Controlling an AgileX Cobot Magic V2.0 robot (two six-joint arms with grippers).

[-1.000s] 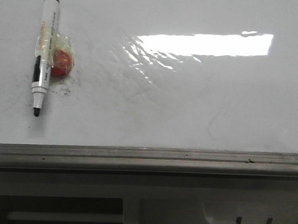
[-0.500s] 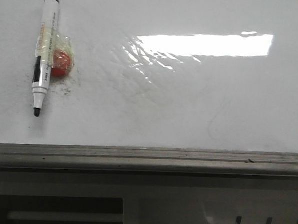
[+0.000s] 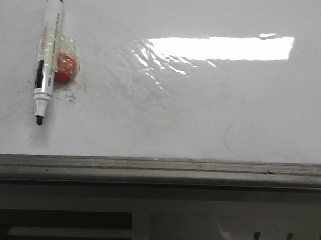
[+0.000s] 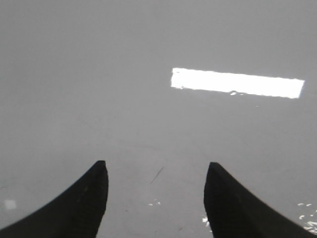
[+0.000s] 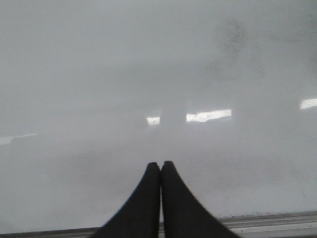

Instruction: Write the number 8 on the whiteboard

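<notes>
The left gripper (image 4: 155, 198) hangs over the whiteboard (image 4: 148, 99) with its jaws spread wide and nothing between them; only bare glossy board, a faint short stroke and a few pale flecks show in the gap. The right gripper (image 5: 160, 198) has its jaws pressed together on nothing, poised above the board near the grey metal edge rail (image 5: 267, 220). Neither arm shows in the front view. There the black-capped marker (image 3: 47, 57) lies on the surface at the far left of the whiteboard (image 3: 203, 117), tip toward the rail, with a piece of clear tape around its barrel and a small red round object (image 3: 66, 66) touching its side. Scattered ink specks (image 3: 70, 96) sit around it, and a bright strip of glare (image 3: 218, 48) crosses the middle. No number 8 can be seen anywhere on the board, only faint smudges. By my judgement the task is at its very start: the marker has yet to be picked up, and the whole figure remains to be drawn.
</notes>
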